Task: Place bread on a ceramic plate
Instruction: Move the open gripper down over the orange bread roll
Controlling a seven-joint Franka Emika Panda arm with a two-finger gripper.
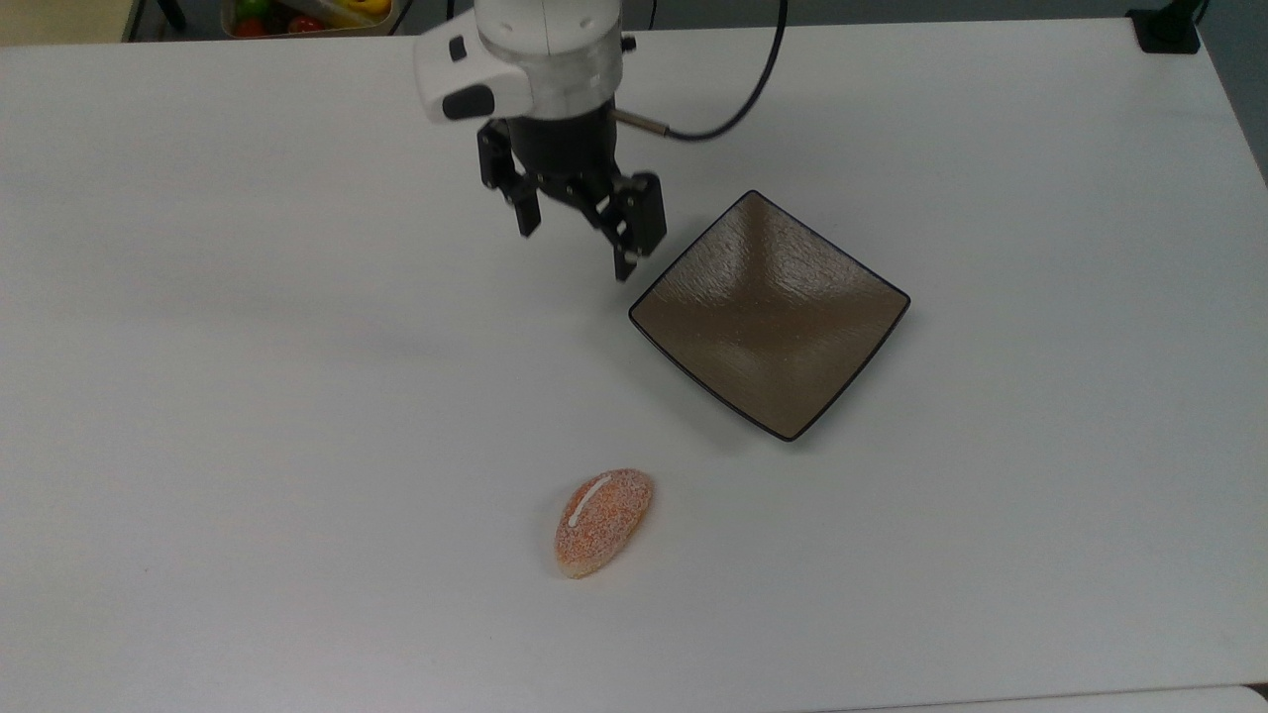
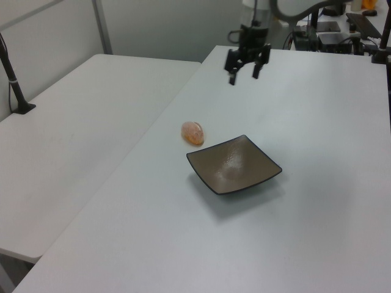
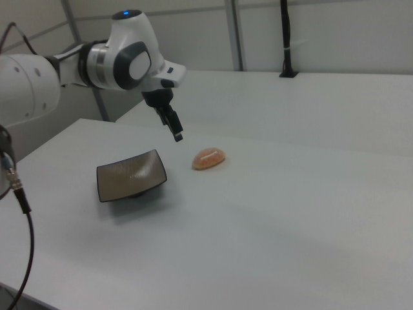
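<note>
Hovering above the white table [image 1: 248,347], the gripper [image 1: 575,238] has its fingers spread wide, holding nothing; ceramic plate [image 1: 770,314] just beside it, bread [image 1: 602,521] well apart.

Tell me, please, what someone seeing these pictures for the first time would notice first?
Most likely the gripper, hanging open above the white table just off the top view's left of the ceramic plate. That glossy brown square plate sits empty, set like a diamond. Next comes the bread, a small speckled orange roll lying alone on the table nearer the top view's bottom edge, apart from both.
</note>
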